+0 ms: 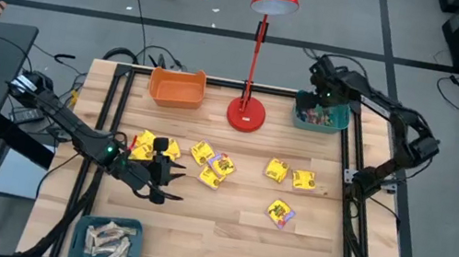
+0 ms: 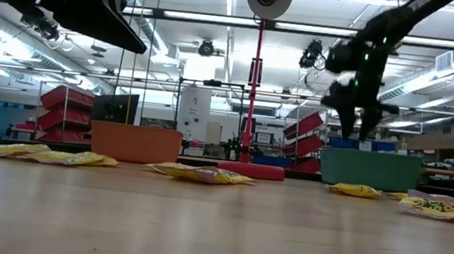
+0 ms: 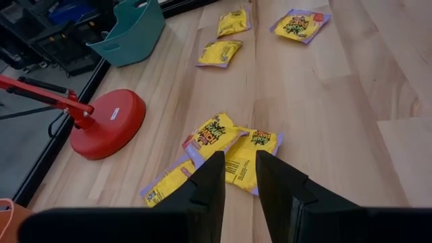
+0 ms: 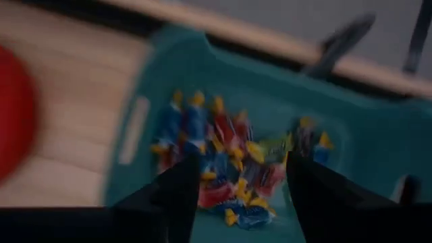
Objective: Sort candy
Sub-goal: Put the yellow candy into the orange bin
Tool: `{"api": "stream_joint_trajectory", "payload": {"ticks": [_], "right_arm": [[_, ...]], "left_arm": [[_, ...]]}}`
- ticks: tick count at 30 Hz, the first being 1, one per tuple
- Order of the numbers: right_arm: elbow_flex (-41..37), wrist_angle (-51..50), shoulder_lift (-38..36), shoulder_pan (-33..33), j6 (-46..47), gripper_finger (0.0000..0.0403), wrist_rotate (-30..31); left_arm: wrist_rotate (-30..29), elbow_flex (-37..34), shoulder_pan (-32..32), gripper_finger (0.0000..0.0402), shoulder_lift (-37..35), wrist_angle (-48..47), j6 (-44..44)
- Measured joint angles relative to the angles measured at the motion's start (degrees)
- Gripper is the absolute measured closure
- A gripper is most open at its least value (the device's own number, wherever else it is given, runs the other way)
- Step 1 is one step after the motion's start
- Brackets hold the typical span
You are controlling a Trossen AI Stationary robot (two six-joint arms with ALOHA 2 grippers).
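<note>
Right gripper (image 1: 318,95) poised over the teal bin (image 1: 339,126) at upper right of the high view, jaws wide apart, nothing between them. Inside that bin, a heap of small red, blue and yellow wrapped sweets (image 4: 229,158), seen between the spread fingers (image 4: 177,192) in the right wrist view.

Left gripper (image 1: 166,185) raised above the table at lower left of centre, jaws a narrow gap apart, empty. Just beyond it, a cluster of yellow candy packets (image 3: 223,145). More yellow packets scattered flat across the wooden table (image 1: 220,239) mid-frame, one (image 1: 281,214) lying apart toward lower right.

Orange bin (image 1: 177,88) at upper left of centre, red lamp base (image 1: 246,113) beside it. Second teal bin (image 1: 84,244) at lower left holding pale beige bars (image 1: 110,239).
</note>
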Motion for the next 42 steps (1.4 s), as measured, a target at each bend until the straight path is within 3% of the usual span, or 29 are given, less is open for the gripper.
{"api": "stream_joint_trajectory", "payload": {"ticks": [7,12,17,27,31,37,42], "right_arm": [[2.2,1.8,-14.2,9.0,-3.9,0.0213,0.0],[-0.9,10.5,-22.7,21.9,-7.3,0.0223,0.5],[-6.6,22.8,-25.8,34.4,-13.0,0.0231,2.0],[-16.4,40.8,-24.4,48.6,-19.2,0.0237,3.4],[-20.0,49.6,-21.9,52.0,-19.8,0.0237,3.4],[-22.2,63.5,-14.0,55.1,-19.9,0.0238,3.5],[-21.3,74.9,-4.8,56.3,-20.2,0.0238,4.8]], "left_arm": [[5.0,2.9,0.0,0.0314,0.0,-1.7,-7.2],[7.9,6.1,0.0,0.0314,0.0,-4.4,-10.3],[7.8,10.2,0.0,0.0314,0.0,-8.5,-11.3],[7.3,16.5,0.0,0.0314,0.0,-30.4,-24.2],[10.3,16.6,0.0,0.0314,0.0,-36.7,-26.6],[10.7,16.0,0.0,0.0314,0.0,-41.9,-34.2],[7.1,16.0,0.0,0.0314,0.0,-41.6,-35.8]]}}
